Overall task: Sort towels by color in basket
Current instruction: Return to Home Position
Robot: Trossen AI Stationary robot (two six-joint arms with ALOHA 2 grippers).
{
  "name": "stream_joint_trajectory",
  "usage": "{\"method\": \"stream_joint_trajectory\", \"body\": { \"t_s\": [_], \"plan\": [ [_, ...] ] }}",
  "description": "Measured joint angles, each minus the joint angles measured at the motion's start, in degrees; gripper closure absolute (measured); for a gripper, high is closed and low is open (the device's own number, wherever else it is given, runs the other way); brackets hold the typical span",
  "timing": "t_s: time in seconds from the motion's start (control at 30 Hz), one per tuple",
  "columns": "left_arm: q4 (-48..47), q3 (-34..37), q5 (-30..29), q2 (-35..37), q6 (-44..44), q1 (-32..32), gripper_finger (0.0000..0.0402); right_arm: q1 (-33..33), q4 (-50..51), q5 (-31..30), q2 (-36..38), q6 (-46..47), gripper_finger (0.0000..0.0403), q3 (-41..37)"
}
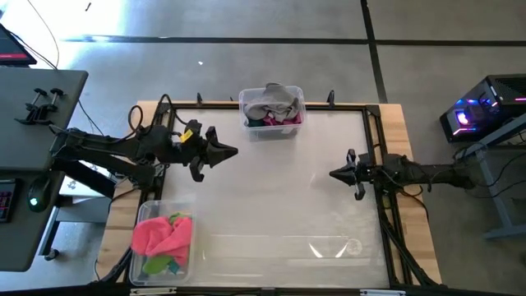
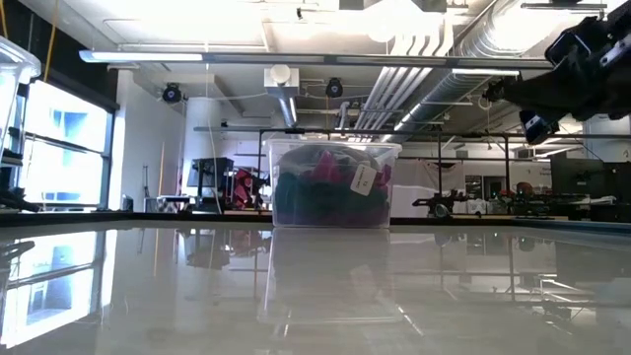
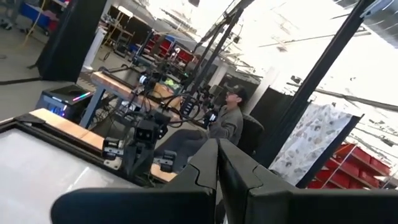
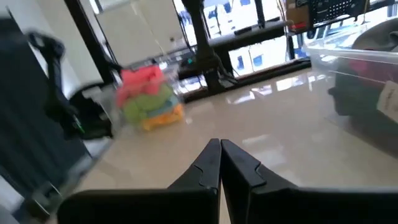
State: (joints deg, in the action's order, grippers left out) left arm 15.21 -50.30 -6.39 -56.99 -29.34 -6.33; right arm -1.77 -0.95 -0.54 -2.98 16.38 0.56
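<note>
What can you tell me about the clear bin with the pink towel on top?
The clear bin is a rectangular, open-topped tub of see-through plastic with rounded corners. It stands upright on the table, at its lower left corner in the high view. Crumpled towels fill it: a pink towel on top, a lime towel beneath, and yellow or orange cloth lowest, seen in the right wrist view. Nothing but the table and towels touches it.

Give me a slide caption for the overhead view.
Left gripper and right gripper hover shut; grey towel tops the far clear plastic bin, pink towel the near bin.
</note>
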Motion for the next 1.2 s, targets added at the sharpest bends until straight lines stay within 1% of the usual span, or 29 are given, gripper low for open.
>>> {"method": "stream_joint_trajectory", "body": {
  "t_s": [0.13, 0.23, 0.3, 0.43, 0.53, 0.6, 0.67, 0.73, 0.87, 1.0, 1.13, 1.2],
  "plan": [
    [-2.1, 0.0, -0.6, 2.2, -0.8, 0.0, 0.0401, 0.6, 0.2, 1.1, -3.9, -5.6, 0.0403, 0.0],
    [-2.2, 0.0, -0.7, 4.0, 0.2, 0.0, 0.0401, 0.6, 0.3, 0.8, -6.3, -6.2, 0.0403, 0.0],
    [-3.1, 0.0, -0.7, 5.2, 2.9, 0.0, 0.0401, 0.6, 0.3, 0.8, -7.4, -6.0, 0.0402, 0.0],
    [-9.9, 0.0, -1.0, 7.5, 9.6, 0.0, 0.0401, 0.6, 0.4, 0.8, -8.5, -6.0, 0.0401, 0.1],
    [-18.0, 0.0, -2.1, 8.5, 9.2, 0.0, 0.0401, 0.6, 0.4, 0.8, -8.7, -6.0, 0.0401, 0.1],
    [-21.4, 0.0, -3.6, 8.5, 10.4, -0.1, 0.0401, 0.6, 0.4, 0.8, -8.7, -6.0, 0.0401, 0.1],
    [-23.5, 0.0, -3.7, 8.3, 16.2, -0.4, 0.0401, 0.6, 0.5, 0.8, -8.7, -6.0, 0.0401, 0.1],
    [-22.2, 1.1, -3.3, 8.1, 21.4, -1.0, 0.0401, 0.6, 0.5, 0.7, -8.7, -6.0, 0.0401, 0.1],
    [-17.5, 6.7, -3.2, 10.2, 22.4, -0.8, 0.0401, 0.6, 0.5, 0.7, -8.7, -6.0, 0.0401, 0.1],
    [-9.2, 14.9, -3.2, 15.1, 22.7, -0.8, 0.0401, 0.6, 0.5, 0.7, -8.7, -6.0, 0.0401, 0.1],
    [-0.2, 22.4, -3.2, 20.2, 26.3, -0.8, 0.0401, 0.6, 0.5, 0.7, -8.7, -6.0, 0.0400, 0.1],
    [2.1, 25.2, -3.6, 22.8, 28.7, -0.8, 0.0401, 0.6, 0.5, 0.7, -8.7, -6.0, 0.0400, 0.1]
  ]
}}
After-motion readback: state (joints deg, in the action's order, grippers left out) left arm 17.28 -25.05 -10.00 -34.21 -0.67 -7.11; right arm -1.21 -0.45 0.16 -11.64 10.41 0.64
